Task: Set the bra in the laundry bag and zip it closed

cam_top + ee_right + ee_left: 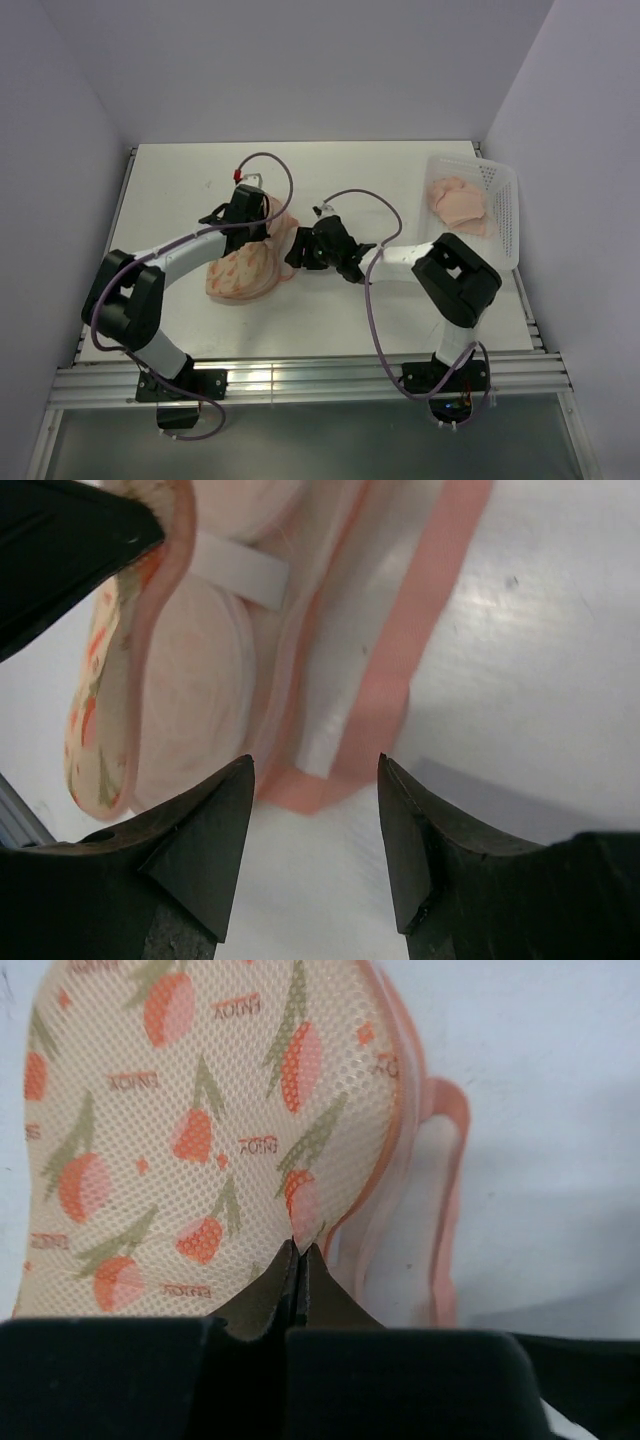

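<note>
The laundry bag (240,272) lies left of the table's middle, peach mesh with an orange-red flower pattern (200,1110). My left gripper (300,1248) is shut on the edge of its upper flap and holds it raised; in the top view it is at the bag's far end (262,215). Under the raised flap a pale peach rounded cup of the bra (195,690) shows inside the bag. My right gripper (315,765) is open and empty, low over the table just before the bag's pink loop (400,660), at the bag's right side (298,250).
A white perforated basket (505,215) stands at the right edge with more pale pink garments (458,203) in it. My left gripper's black finger (60,540) shows at the top left of the right wrist view. Purple cables arc over both arms.
</note>
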